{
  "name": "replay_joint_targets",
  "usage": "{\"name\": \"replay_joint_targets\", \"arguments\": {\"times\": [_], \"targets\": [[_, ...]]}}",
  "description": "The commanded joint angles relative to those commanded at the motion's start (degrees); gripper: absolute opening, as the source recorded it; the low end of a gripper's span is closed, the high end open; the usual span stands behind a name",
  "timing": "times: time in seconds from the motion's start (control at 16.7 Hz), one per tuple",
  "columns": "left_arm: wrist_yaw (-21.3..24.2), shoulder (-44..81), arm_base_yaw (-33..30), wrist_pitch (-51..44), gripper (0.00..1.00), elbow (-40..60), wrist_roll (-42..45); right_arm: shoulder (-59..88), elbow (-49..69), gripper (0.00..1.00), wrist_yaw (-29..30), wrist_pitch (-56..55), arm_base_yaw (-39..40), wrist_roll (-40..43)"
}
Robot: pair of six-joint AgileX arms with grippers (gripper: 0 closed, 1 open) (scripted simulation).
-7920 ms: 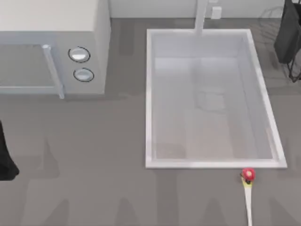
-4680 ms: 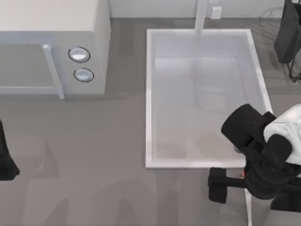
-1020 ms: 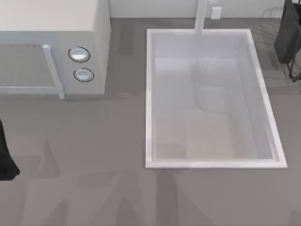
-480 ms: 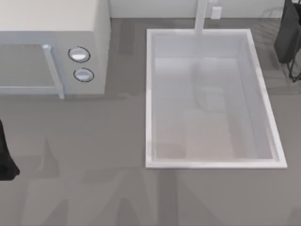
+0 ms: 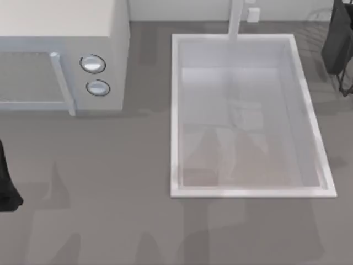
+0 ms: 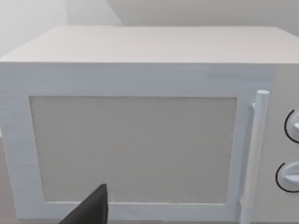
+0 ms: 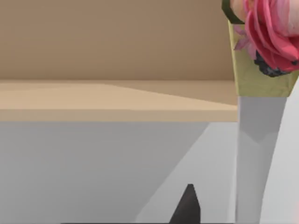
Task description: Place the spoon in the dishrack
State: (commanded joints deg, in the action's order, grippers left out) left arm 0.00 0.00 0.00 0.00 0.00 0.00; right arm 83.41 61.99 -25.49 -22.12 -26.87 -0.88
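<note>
From above: one white sink basin (image 5: 175, 110), one microwave (image 5: 110, 33) with two dials at the table's left, and dark dishrack (image 5: 343, 66) wires at the far right edge. The grey counter before the basin lies open.

Left wrist view: the microwave door, close.

Right wrist view: one spoon (image 7: 259, 140) close to the camera, handle upright, ornament topmost; whether the right gripper holds it, I cannot tell.

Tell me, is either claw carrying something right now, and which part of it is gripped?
The spoon hangs close before the right wrist camera, its ornament end up, so the right arm seems to carry it. The grip spot cannot be told.
</note>
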Motion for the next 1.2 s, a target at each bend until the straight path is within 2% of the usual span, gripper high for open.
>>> {"name": "replay_joint_targets", "arguments": {"times": [0.36,0.78,1.2], "targets": [[0.0,0.0,0.0,0.0,1.0,0.0,0.0,16.7,-4.88,0.0,7.99,-21.78,7.72,0.05],[0.0,0.0,0.0,0.0,1.0,0.0,0.0,19.55,-5.92,0.0,9.61,-25.04,9.3,-0.05],[0.0,0.0,0.0,0.0,1.0,0.0,0.0,19.55,-5.92,0.53,9.61,-25.04,9.3,-0.05]]}}
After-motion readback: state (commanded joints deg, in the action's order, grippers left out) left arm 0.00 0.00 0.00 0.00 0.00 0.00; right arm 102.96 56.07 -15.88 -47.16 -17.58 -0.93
